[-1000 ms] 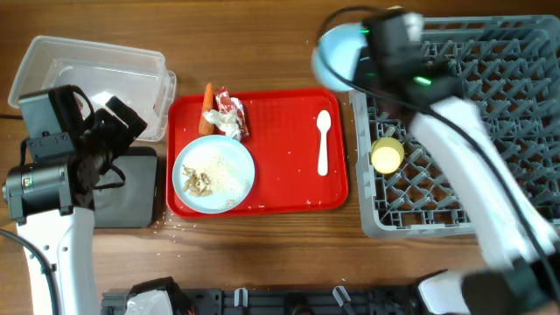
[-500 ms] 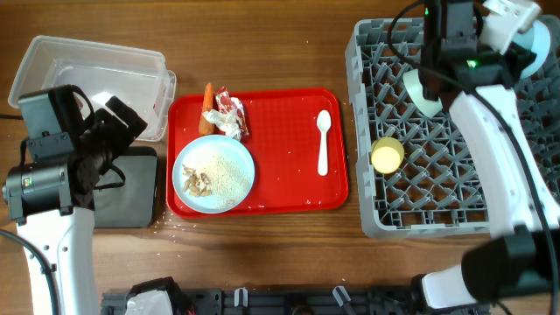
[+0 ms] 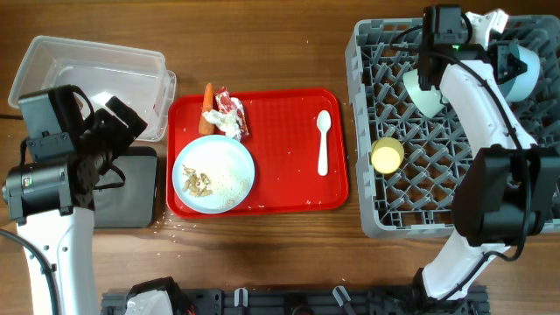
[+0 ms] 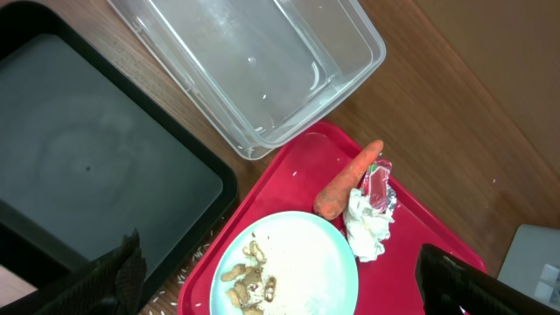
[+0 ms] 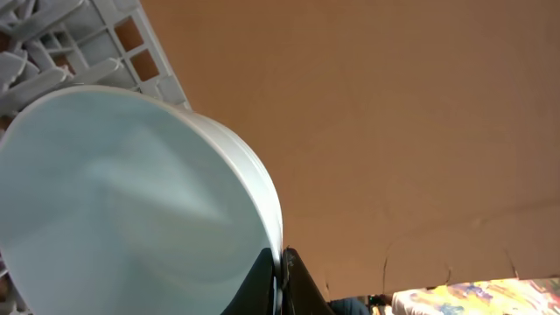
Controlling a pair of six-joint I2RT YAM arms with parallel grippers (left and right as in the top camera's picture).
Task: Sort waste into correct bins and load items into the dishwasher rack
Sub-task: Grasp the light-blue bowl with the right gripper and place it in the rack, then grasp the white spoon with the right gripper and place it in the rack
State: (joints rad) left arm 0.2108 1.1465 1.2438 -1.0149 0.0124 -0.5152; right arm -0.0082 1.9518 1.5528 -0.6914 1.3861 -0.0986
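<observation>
My right gripper (image 5: 280,262) is shut on the rim of the pale blue bowl (image 5: 131,201), held tilted over the far right of the grey dishwasher rack (image 3: 437,210); overhead the bowl (image 3: 527,72) shows there. A pale green bowl (image 3: 423,93) and a yellow-green cup (image 3: 387,155) sit in the rack. My left gripper (image 4: 280,302) is open to the left of the pale blue plate (image 4: 306,254) with beige crumbs (image 4: 249,278). The carrot (image 4: 348,179), red-and-white wrapper (image 4: 379,182) and white tissue (image 4: 366,229) lie beside the plate. The white spoon (image 3: 323,140) lies on the red tray.
The flat red serving tray (image 3: 289,188) sits mid-table. The clear tub (image 3: 92,74) stands at the far left, with the black tray (image 3: 127,188) just in front of it. Loose grains lie on the wood between black tray and red tray.
My right arm has swung the pale blue bowl from the rack's far left corner across to its far right side. The left arm has not moved.
</observation>
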